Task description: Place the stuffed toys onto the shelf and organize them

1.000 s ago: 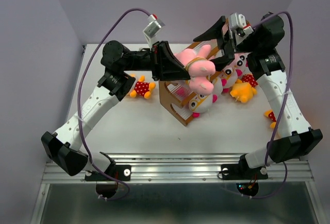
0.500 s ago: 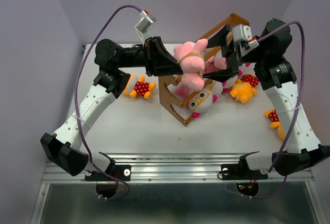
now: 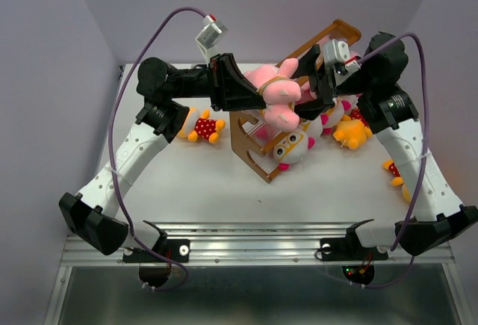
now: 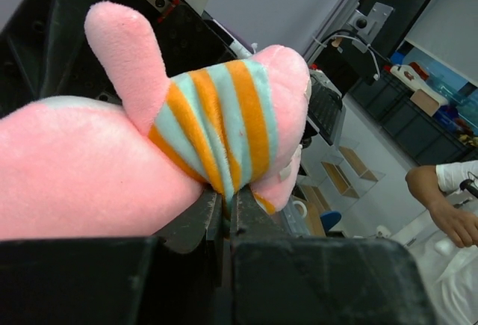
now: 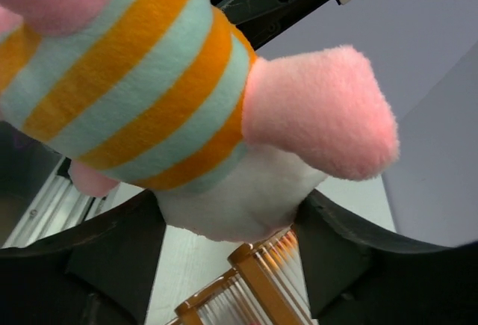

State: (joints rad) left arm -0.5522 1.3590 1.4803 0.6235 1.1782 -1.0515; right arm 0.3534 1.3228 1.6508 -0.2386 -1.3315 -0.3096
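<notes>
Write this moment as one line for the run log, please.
stage: mid-air, above shelf | left gripper: shut on pink striped toy | right gripper: straddles same toy, grip unclear | table: other toys not yet shelved

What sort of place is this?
Probably a robotics lab. A left arm and right arm are bolted to a metal rail at a white table, and past the pink toy the left wrist camera catches a monitor and a person's arm.

White table (image 3: 187, 183) with shelf (image 3: 252, 153), toys (image 3: 203, 126) (polka-dot)
</notes>
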